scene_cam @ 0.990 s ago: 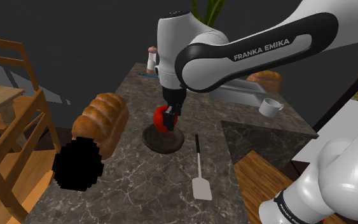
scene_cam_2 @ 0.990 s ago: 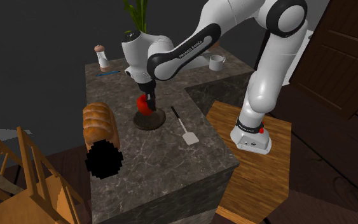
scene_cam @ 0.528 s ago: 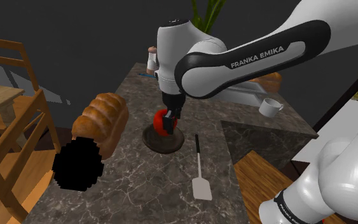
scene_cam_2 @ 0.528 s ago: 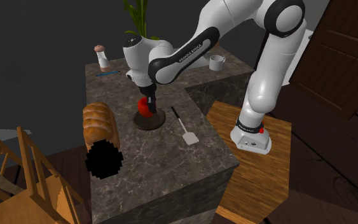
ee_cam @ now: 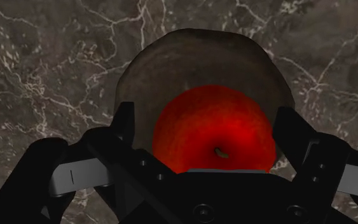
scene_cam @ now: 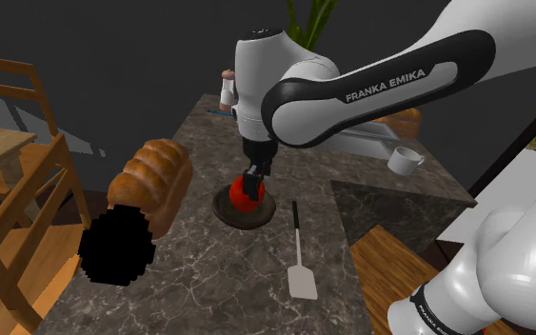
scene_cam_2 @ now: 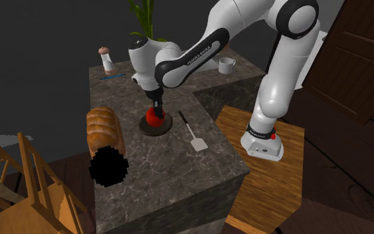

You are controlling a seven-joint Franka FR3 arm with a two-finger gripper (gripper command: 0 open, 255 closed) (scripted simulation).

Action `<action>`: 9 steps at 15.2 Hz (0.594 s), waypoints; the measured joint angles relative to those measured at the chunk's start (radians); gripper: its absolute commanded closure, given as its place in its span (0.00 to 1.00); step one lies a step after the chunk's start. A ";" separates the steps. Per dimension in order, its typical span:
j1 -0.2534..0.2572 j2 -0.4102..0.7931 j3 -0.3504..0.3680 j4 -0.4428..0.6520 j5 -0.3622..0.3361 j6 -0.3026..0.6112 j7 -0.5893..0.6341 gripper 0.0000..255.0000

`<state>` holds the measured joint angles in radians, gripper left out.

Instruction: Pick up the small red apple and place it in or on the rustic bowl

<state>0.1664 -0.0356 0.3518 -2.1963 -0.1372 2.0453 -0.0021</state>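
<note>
The red apple (scene_cam: 247, 194) (scene_cam_2: 155, 117) (ee_cam: 212, 137) lies inside the shallow dark brown bowl (scene_cam: 228, 211) (scene_cam_2: 145, 128) (ee_cam: 171, 51) on the marble counter. My gripper (scene_cam: 253, 177) (scene_cam_2: 156, 106) (ee_cam: 209, 121) hangs straight above the apple. It is open: in the wrist view the two black fingers stand apart on either side of the apple, with a thin gap on at least one side. The apple's stem end faces the hand.
A bread loaf (scene_cam: 151, 176) lies to the shoulder view's left of the bowl, with a black blob (scene_cam: 115, 246) in front of it. A spatula (scene_cam: 299, 252) lies to the right. A white mug (scene_cam: 406, 160) and a shaker (scene_cam: 228, 88) stand farther back. A wooden chair (scene_cam: 9, 190) stands beside the counter.
The gripper came down a little with the apple, then its fingers parted. The apple dropped from between them into the bowl.
</note>
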 measured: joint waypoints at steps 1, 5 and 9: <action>0.000 0.000 0.000 0.000 0.000 0.000 0.000 0.00; 0.005 -0.023 0.004 0.073 0.015 -0.094 -0.009 0.00; 0.006 -0.031 0.005 0.095 0.020 -0.123 -0.013 0.00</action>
<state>0.1722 -0.0661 0.3565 -2.1013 -0.1173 1.9219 -0.0151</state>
